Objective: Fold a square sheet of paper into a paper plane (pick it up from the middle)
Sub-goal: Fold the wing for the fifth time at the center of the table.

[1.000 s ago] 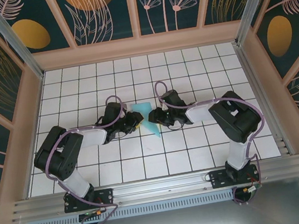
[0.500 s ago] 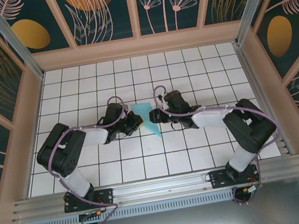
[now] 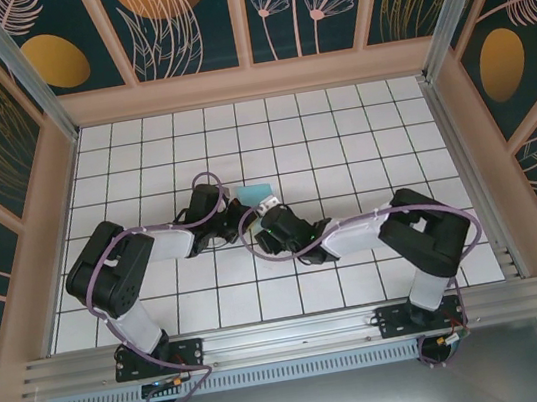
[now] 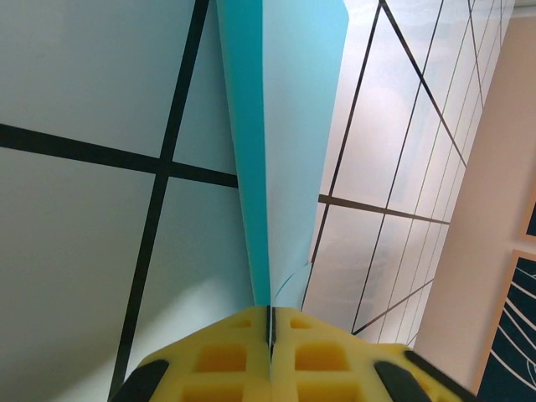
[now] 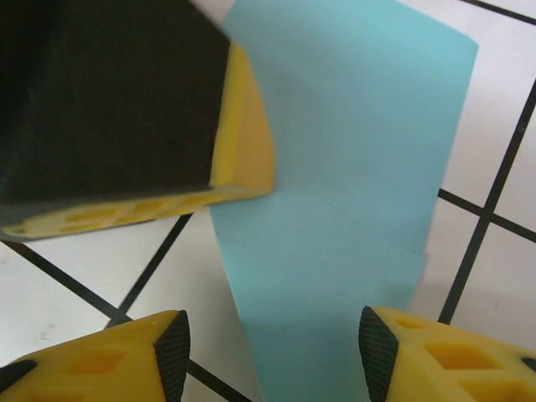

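Note:
The paper plane (image 3: pixel 258 191) is light-blue paper folded into a slim tapering dart, and my right arm covers most of it in the top view. In the left wrist view the paper plane (image 4: pixel 285 126) runs away from my left gripper (image 4: pixel 270 322), whose yellow pads are shut on its narrow folded edge. My right gripper (image 5: pixel 272 352) stands open, one fingertip on each side of the paper plane (image 5: pixel 343 209), above it and not pinching. One finger of the left gripper (image 5: pixel 126 109) shows at the upper left. Both the left gripper (image 3: pixel 238 216) and the right gripper (image 3: pixel 268 211) meet mid-table.
The white grid table (image 3: pixel 339 130) is walled by patterned panels (image 3: pixel 240 13) on three sides. An aluminium rail (image 3: pixel 289 337) runs along the near edge. The right forearm (image 3: pixel 349 234) lies low across the middle, its purple cable looping beside the wrist.
My left gripper has shut on the paper plane. My right arm has swung from the plane's right side round to its near end, and now hides most of it from above.

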`<act>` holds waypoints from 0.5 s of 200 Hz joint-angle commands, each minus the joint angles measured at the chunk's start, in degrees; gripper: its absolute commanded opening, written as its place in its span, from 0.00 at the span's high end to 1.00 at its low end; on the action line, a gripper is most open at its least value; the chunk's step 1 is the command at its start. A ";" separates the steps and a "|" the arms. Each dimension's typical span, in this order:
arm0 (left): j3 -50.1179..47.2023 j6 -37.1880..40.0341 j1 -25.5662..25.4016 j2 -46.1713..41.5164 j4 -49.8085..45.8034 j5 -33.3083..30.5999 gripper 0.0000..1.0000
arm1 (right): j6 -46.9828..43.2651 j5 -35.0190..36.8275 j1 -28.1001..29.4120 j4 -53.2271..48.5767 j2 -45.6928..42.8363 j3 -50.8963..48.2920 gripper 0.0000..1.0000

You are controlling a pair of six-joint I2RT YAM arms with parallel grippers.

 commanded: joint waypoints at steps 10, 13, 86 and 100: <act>0.99 -1.23 -0.25 -1.13 -0.84 -0.64 0.97 | -3.29 9.47 2.02 1.63 4.00 3.24 0.44; 0.99 -1.29 -0.30 -1.12 -0.81 -0.59 0.97 | -3.24 9.93 2.14 1.59 4.29 3.49 0.44; 1.47 -0.98 -0.29 -3.90 -3.48 -1.90 0.87 | -6.96 13.39 2.50 2.81 6.28 3.31 0.73; 1.68 -0.10 -0.17 -3.90 -5.09 -2.81 0.82 | -9.20 12.27 2.52 4.95 4.97 1.35 0.75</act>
